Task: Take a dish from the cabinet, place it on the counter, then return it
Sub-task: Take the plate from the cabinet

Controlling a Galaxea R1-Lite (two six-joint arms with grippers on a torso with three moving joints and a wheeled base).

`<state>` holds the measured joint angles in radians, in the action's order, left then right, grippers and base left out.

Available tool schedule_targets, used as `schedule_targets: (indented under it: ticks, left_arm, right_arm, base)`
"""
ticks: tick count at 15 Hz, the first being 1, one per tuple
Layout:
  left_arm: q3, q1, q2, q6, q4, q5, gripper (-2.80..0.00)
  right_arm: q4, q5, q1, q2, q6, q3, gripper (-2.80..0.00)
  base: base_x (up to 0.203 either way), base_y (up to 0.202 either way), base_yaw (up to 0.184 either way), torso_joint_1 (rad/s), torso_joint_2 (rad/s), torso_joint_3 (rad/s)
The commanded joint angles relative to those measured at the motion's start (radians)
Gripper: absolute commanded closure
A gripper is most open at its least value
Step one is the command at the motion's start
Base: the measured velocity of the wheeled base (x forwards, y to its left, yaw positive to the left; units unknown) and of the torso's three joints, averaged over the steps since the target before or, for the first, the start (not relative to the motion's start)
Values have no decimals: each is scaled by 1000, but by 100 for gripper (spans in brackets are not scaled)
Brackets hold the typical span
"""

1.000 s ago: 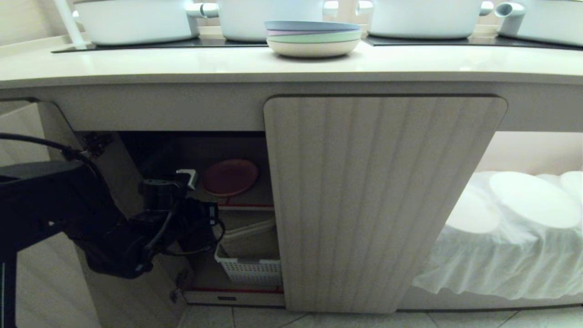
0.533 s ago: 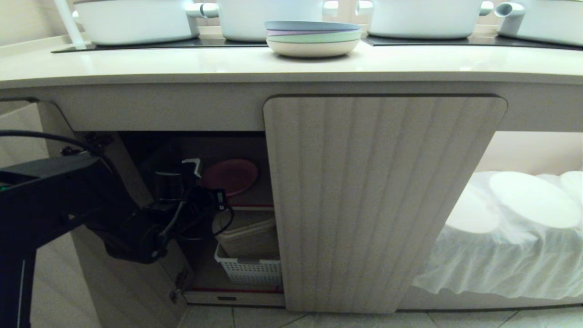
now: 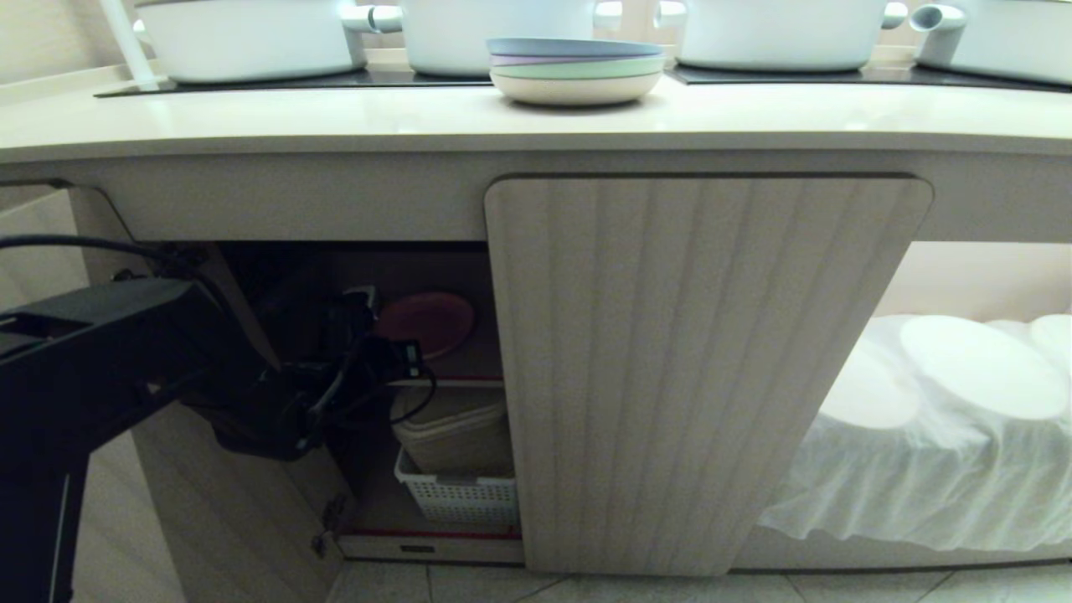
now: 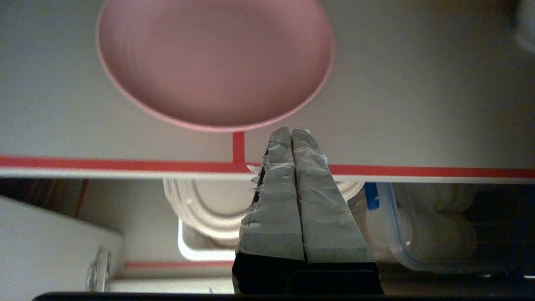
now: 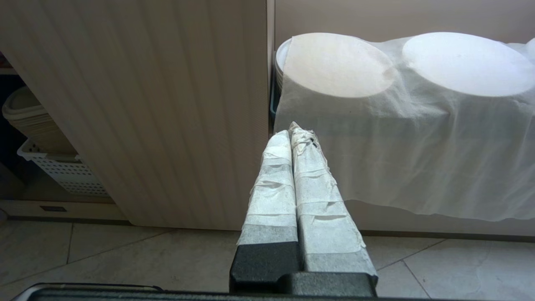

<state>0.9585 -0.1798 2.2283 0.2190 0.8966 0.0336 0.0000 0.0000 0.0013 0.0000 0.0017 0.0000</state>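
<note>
Pink plastic, the dish (image 4: 214, 62) lies on the cabinet's red-edged shelf (image 4: 418, 171). The left gripper (image 4: 290, 130), jaws pressed shut and empty, hovers at that shelf's edge: the reach-in step. Next, it must open to grasp the rim.

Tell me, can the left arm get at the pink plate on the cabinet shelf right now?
Probably yes. The left gripper is inside the open cabinet right at the dish, with nothing between them, but its fingers are shut and must open first.
</note>
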Motion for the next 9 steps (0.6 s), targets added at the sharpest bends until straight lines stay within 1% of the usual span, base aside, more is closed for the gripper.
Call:
schedule_targets:
  ticks: [1,5,9]
  left_arm:
    - [33,0,0,12,-41,6,0]
    - [50,0,4,16,-107,5,0]
    - [129,2,44,20,-127,3,0]
  right_arm:
    - [0,0,0,0,0,0,0]
    - [0,0,0,0,0,0,0]
    - [0,0,0,0,0,0,0]
  base:
    - [0,0,0,0,0,0]
    - [0,0,0,0,0,0]
    - [0,0,0,0,0,0]
